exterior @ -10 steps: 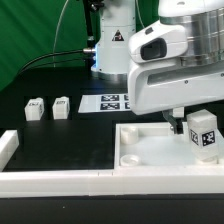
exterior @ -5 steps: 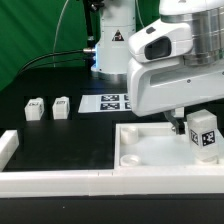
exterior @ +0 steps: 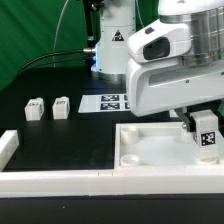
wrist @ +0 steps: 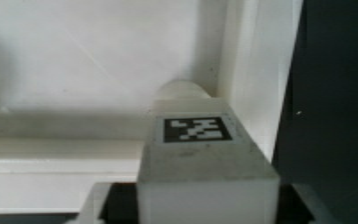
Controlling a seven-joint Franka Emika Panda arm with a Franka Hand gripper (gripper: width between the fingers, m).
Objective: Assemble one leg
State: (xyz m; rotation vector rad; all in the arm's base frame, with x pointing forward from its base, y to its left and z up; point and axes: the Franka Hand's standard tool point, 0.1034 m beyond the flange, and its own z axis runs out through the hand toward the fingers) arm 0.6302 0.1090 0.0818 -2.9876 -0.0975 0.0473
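Observation:
My gripper [exterior: 202, 122] is shut on a leg [exterior: 208, 137], a small white block with a black-and-white tag. It holds the leg over the right end of the white tabletop tray [exterior: 150, 131], near a corner. In the wrist view the leg [wrist: 201, 165] rises between the jaws of the gripper [wrist: 202, 206], its tag facing the camera. The tray's wall [wrist: 247, 60] and a round corner socket [wrist: 188, 92] lie just beyond it. Two more legs [exterior: 35, 108] [exterior: 62, 106] stand on the black table at the exterior view's left.
The marker board [exterior: 112, 102] lies behind the tray. A long white border bar [exterior: 60, 180] runs along the front and a shorter one [exterior: 8, 146] sits at the left. The arm's white body [exterior: 165, 70] hangs over the tray.
The gripper has closed on the leg. Nothing else has moved.

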